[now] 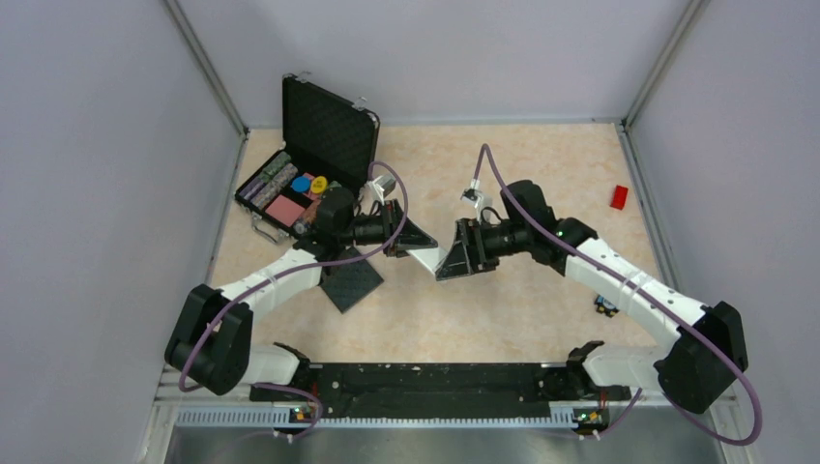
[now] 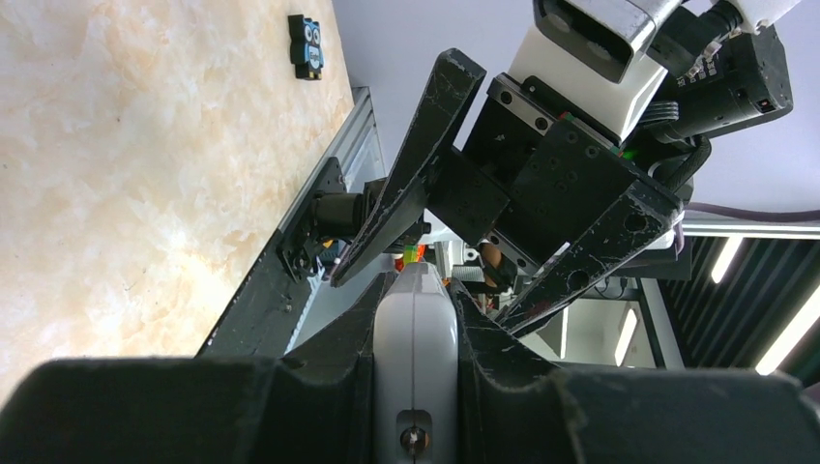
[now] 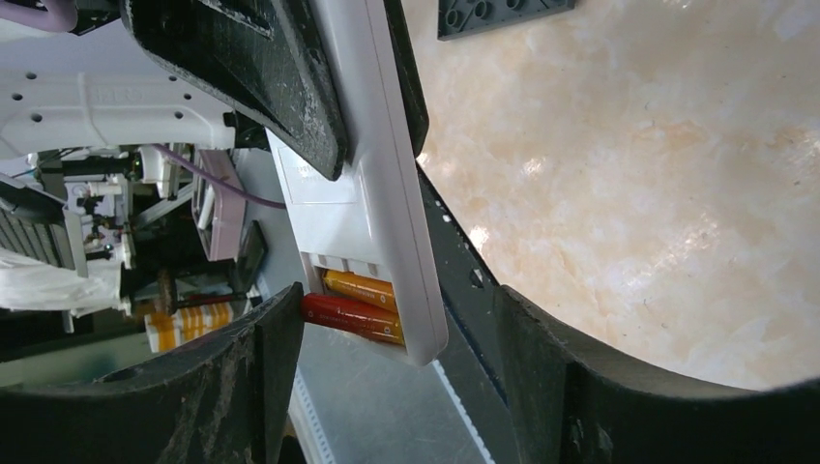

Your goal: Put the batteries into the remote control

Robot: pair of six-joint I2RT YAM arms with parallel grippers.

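From above, the remote (image 1: 431, 254) is mostly covered by both grippers, and its button face is hidden in every view. It is clamped edgewise in the closed left gripper (image 1: 404, 237), raised over mid-table. Its free end is straddled by the right gripper (image 1: 456, 253), jaws spread wide and clear of the body. Two batteries (image 3: 358, 288), one orange, one red, are seen in its open slot, the red one's end just beside a finger (image 3: 261, 367). At far left, chips and discs are held in an open case (image 1: 329, 121), details unclear.
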